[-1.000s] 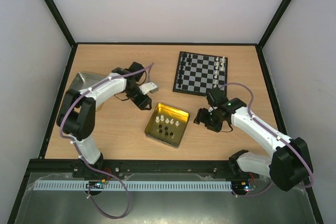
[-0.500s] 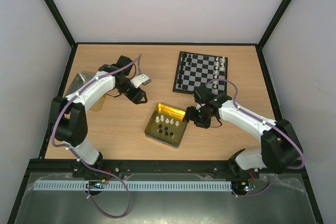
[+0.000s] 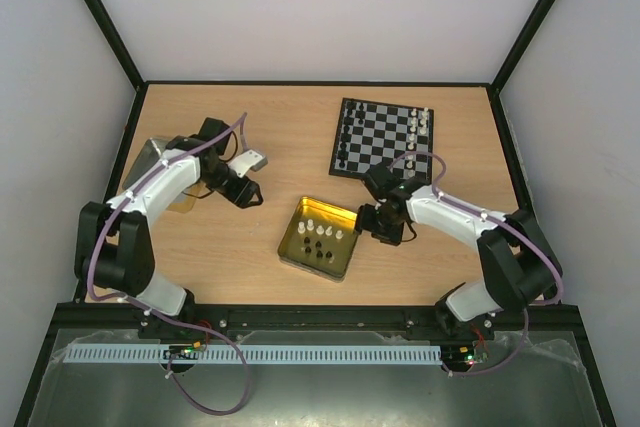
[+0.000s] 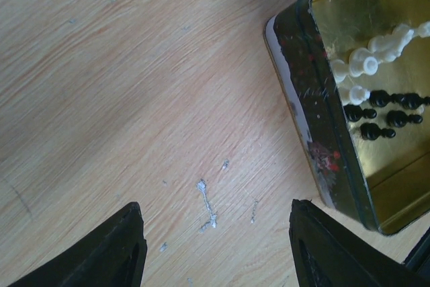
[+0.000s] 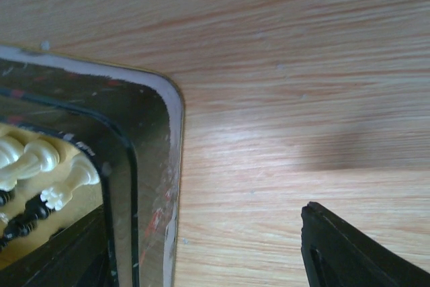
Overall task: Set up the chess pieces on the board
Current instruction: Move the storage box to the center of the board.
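**Pale wooden bench (image 3: 300,127), white-walled enclosure (image 3: 300,17).**
Both arms bent low, jaws released: left gripper (image 3: 250,194) over the bench; right gripper (image 3: 365,219) at gold square tin (image 3: 290,258) holding black and cream chess pieces (image 3: 322,233), checkered board (image 3: 380,139) beyond.

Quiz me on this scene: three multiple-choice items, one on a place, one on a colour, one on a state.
1. Where does the board lie from the gold tin?
A. Farther back, to the right.
B. Nearer the arm bases.
C. Under it.

2. The chess pieces in the tin are:
A. all white.
B. all black.
C. white and black.

3. The left hand is:
A. open and empty.
B. shut on a pawn.
C. shut on the tin's rim.

Key:
1 A, the top view shows the board beyond the tin's far right corner.
2 C, both colours lie inside.
3 A, it stands open over the table with nothing in it.
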`<state>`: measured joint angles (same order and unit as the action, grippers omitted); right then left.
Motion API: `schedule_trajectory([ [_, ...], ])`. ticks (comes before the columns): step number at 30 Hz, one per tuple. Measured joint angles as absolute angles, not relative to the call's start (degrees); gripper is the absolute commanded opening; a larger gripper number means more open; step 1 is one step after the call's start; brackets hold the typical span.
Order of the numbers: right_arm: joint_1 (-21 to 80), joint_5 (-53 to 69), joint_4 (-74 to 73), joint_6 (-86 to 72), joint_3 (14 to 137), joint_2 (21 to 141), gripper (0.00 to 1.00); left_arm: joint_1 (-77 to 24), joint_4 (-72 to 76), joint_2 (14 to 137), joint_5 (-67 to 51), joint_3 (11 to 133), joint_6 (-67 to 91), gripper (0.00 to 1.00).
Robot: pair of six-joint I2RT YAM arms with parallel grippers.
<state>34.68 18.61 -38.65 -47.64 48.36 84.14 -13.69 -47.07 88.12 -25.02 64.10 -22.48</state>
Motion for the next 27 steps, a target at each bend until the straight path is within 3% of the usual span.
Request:
schedule_trajectory([
  [12, 13.50, 12.21, -42.09, -50.39, 40.97, 76.77, 0.73, -13.69, -45.98, 86.00, -23.92, 60.45, -22.98, 0.60],
  [21, 0.51, 3.27, -50.59, -55.33, 42.06, 70.32, 0.73, -13.69, -44.23, 85.91, -23.31, 57.08, -23.59, 0.60],
  [27, -3.01, -2.59, -55.05, -57.76, 47.83, 70.39, 0.74, -13.69, -43.57, 85.89, -23.29, 55.68, -23.59, 0.60],
])
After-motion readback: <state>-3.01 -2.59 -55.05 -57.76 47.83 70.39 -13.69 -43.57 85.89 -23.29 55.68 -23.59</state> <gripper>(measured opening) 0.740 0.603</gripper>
